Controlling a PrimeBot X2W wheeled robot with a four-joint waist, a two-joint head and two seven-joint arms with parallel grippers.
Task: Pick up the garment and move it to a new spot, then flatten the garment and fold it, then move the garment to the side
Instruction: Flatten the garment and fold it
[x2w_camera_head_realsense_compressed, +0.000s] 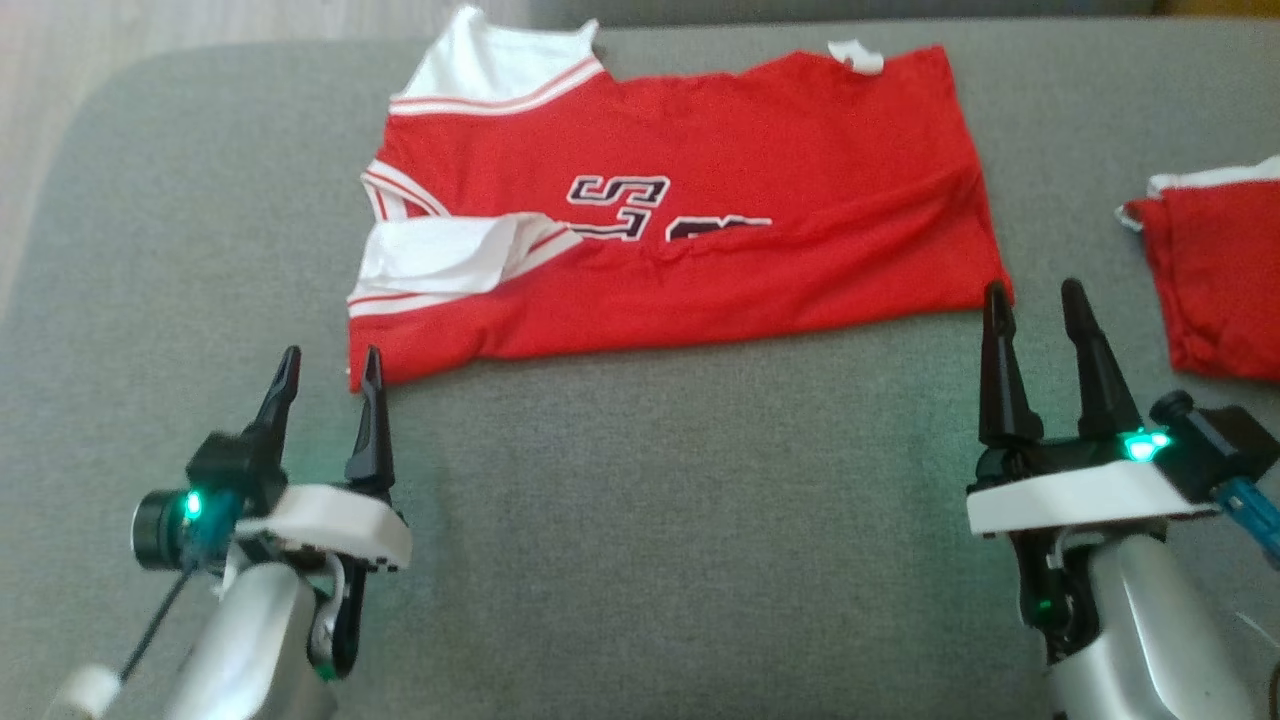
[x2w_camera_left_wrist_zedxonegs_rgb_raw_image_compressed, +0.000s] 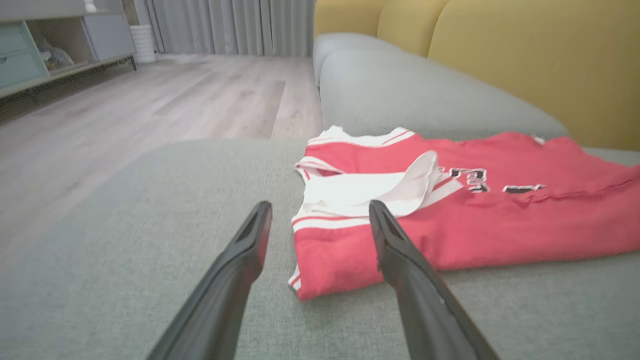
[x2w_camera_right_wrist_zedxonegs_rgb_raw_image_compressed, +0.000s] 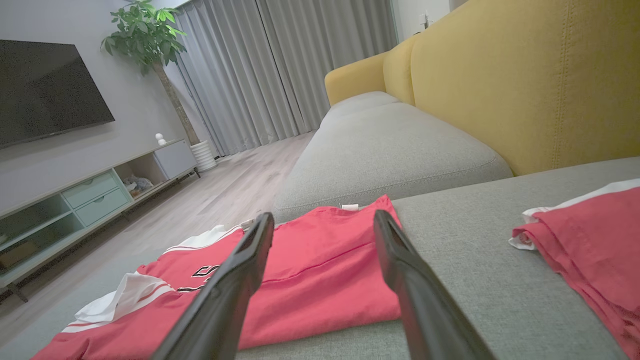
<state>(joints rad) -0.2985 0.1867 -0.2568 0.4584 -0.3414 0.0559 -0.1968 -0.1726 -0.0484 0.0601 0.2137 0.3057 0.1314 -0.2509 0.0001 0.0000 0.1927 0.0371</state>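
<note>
The garment (x2w_camera_head_realsense_compressed: 700, 230) is a red jersey with white sleeve trim and dark lettering, folded lengthwise into a long band on the grey sofa seat (x2w_camera_head_realsense_compressed: 640, 500). My left gripper (x2w_camera_head_realsense_compressed: 330, 362) stands open just short of the garment's near left corner, with nothing between its fingers. In the left wrist view that corner of the garment (x2w_camera_left_wrist_zedxonegs_rgb_raw_image_compressed: 450, 220) lies just beyond the open left gripper (x2w_camera_left_wrist_zedxonegs_rgb_raw_image_compressed: 320, 210). My right gripper (x2w_camera_head_realsense_compressed: 1035, 298) is open and empty at the garment's near right corner. The right wrist view shows the garment (x2w_camera_right_wrist_zedxonegs_rgb_raw_image_compressed: 320, 270) past the right gripper (x2w_camera_right_wrist_zedxonegs_rgb_raw_image_compressed: 322, 220).
A second red and white garment (x2w_camera_head_realsense_compressed: 1215, 270) lies at the right edge of the seat, also seen as a red cloth (x2w_camera_right_wrist_zedxonegs_rgb_raw_image_compressed: 590, 240) to the right. A yellow sofa back (x2w_camera_right_wrist_zedxonegs_rgb_raw_image_compressed: 525, 75) rises behind. Wooden floor (x2w_camera_left_wrist_zedxonegs_rgb_raw_image_compressed: 150, 110) and a TV cabinet (x2w_camera_right_wrist_zedxonegs_rgb_raw_image_compressed: 75, 210) lie beyond the left end.
</note>
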